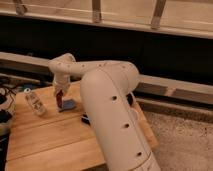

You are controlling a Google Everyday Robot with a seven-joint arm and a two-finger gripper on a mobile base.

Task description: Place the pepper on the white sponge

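My gripper [59, 98] hangs at the end of the white arm [107, 100], pointing down over the back left part of the wooden table [45, 137]. It is shut, its small red elongated finger just above the table. A flat blue piece [68, 104] lies on the table right beside and below the gripper. No white sponge shows; the big arm hides the middle and right of the table.
A clear bottle [35, 102] lies on its side at the table's left. A small dark object [85, 119] sits by the arm's lower link. Cables [5, 95] lie off the left edge. A dark wall and ledge [170, 85] run behind the table.
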